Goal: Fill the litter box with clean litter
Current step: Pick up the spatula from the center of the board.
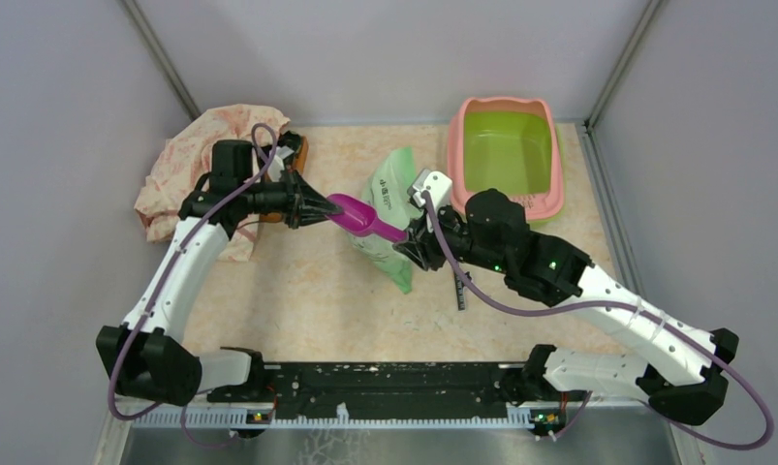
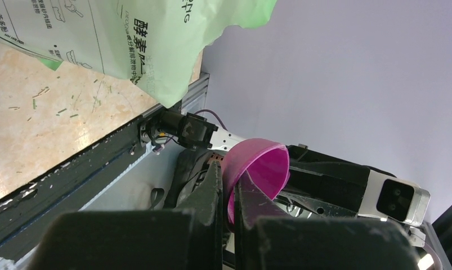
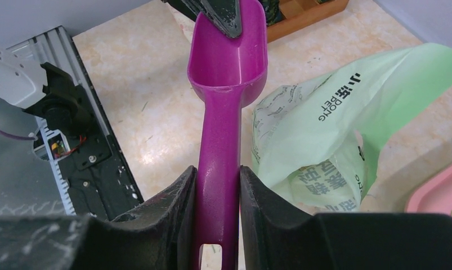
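At the far right of the desk [image 1: 297, 291], close to the back wall, sits the litter box [image 1: 456, 155] — pink rim, lime-green basin, slotted pink ledge at its near end. The basin shows only bare green.

Mid-desk, both arms meet on one purple scoop [image 1: 357, 217], held above the desk and lying roughly level btwn them. The left fingers [image 1: 321, 210] are clenched on the thin wall at the scoop's bowl end; the left wrist view shows the two tips pinched tight w/ the rim between them. The right fingers [image 1: 405, 235] grasp the handle — in the right wrist view each pad presses one side of the shaft, no gap visible. The bowl's hollow faces that camera and looks bare inside.

A light green printed bag [image 1: 392, 189] sits btwn the scoop and the litter box, top crumpled; the handle end overlaps it in the top view. At far left lies a pink-patterned cloth [image 1: 186, 165], w/ a brown wooden tray [image 1: 298, 150] partly hidden behind the left wrist.
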{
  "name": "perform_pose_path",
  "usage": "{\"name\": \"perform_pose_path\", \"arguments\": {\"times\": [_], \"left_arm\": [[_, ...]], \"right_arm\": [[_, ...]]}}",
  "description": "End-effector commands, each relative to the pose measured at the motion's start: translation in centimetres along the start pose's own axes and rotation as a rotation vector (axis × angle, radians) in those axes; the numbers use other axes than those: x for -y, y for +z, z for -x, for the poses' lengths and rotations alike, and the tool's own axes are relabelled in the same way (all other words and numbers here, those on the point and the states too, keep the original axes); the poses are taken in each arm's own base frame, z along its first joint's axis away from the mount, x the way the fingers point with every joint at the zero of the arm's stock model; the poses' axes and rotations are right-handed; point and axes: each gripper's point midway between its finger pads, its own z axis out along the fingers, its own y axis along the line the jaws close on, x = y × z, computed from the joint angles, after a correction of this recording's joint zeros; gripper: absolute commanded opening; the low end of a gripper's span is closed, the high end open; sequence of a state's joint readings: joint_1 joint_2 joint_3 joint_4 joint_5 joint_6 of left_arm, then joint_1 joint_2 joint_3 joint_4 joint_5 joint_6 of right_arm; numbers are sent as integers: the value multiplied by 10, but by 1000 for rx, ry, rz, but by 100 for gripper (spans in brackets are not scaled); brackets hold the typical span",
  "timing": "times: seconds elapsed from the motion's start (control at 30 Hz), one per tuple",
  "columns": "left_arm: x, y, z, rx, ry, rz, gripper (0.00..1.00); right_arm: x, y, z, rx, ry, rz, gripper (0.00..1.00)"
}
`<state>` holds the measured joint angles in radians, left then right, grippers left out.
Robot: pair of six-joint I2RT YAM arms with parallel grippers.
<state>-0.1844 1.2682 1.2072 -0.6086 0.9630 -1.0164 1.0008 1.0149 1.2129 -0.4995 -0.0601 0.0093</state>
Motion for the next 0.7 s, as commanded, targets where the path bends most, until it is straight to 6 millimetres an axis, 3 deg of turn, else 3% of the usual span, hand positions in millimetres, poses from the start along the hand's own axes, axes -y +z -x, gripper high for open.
{"name": "perform_pose_path", "arguments": {"times": [0.0,0.13,0.27,0.33,0.4,0.67], "left_arm": [[13,-4,-7,-39,7,-70,0],[15,-5,-7,-36,7,-79,0],[15,-6,-6,-17,19,-75,0],[15,-7,-2,1,43,-63,0],[13,-10,7,40,86,-31,13],[16,-25,50,212,284,24,41]], "right_arm": [[-15,-4,18,42,-16,54,30],[-15,-1,17,39,-16,50,18],[-13,0,19,41,-16,40,0],[-10,-3,21,41,-16,23,0],[-11,-8,26,42,-11,23,0],[-3,-31,30,-23,43,-36,0]]}}
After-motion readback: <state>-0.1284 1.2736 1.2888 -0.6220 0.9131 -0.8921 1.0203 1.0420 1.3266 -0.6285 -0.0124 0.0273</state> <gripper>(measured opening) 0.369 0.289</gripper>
